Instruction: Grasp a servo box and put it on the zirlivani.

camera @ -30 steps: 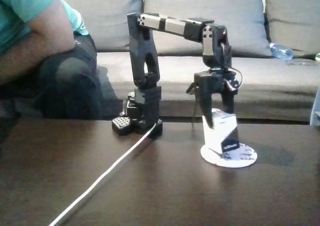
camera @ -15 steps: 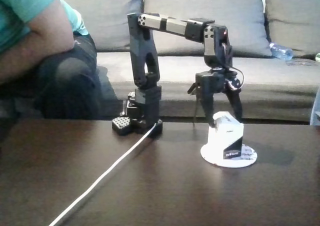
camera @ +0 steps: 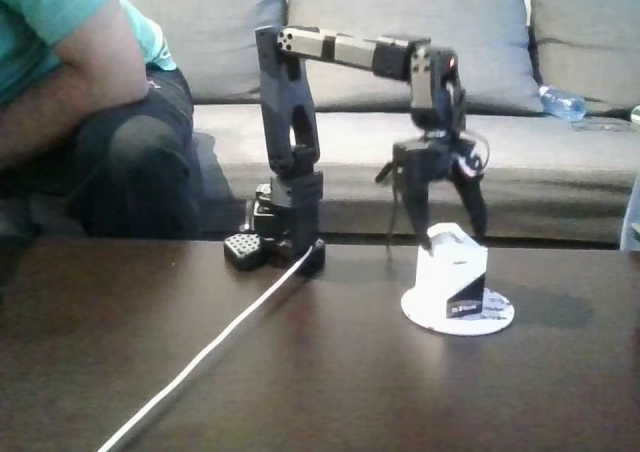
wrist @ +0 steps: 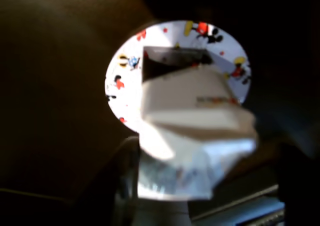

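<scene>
1. On the dark tabletop [camera: 150, 352] the servo box [camera: 452, 274] stands upright on the zirlivani [camera: 485, 317], so the placing looks done.
2. Behind it, the pincer [camera: 442, 227] straddles the box top, spread wide, gripping nothing; only withdrawal seems left.

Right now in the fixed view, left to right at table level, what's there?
Seated person in a teal shirt → black robot arm base → white-and-black cardboard servo box on the flat white round disc → clear plastic bottle on the sofa.
</scene>
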`<action>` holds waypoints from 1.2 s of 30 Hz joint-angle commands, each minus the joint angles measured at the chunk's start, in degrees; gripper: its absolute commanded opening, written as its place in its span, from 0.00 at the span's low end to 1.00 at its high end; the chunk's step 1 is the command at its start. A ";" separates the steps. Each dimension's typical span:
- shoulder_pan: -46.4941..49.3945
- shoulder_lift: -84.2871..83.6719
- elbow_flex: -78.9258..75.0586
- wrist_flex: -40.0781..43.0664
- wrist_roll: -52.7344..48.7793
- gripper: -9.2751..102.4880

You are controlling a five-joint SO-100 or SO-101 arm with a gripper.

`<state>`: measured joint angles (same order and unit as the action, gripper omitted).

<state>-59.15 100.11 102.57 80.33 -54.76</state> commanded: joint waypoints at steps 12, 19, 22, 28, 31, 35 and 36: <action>4.66 1.67 -22.24 15.38 3.25 0.27; 20.74 15.82 -19.25 7.03 19.16 0.09; 29.18 21.88 -6.77 -2.20 29.44 0.09; 42.54 38.58 29.53 -25.14 41.48 0.09; 46.32 51.06 47.99 -33.93 45.70 0.08; 48.96 70.49 64.78 -34.01 45.97 0.08; 49.48 75.32 67.15 -31.55 45.97 0.08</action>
<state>-10.90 161.63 161.19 47.11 -9.23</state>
